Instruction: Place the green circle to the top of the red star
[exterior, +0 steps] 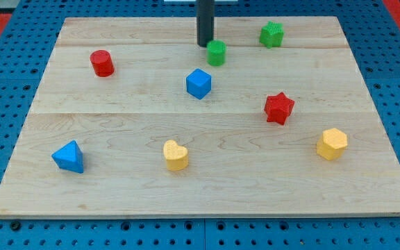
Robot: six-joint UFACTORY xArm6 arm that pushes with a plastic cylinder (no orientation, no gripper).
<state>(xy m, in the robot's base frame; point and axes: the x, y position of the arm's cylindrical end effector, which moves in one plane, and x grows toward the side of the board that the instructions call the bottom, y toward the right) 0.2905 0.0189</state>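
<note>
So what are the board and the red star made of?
The board looks like pale wood: grain lines and plank seams show, with a smooth finish. The red star looks like plastic or painted wood, solid matte colour with no grain, so I can't say which.

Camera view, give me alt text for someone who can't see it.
My tip rests just left of the green circle near the wooden board's top edge; the red star lies lower right. Six other coloured blocks are scattered around.
</note>
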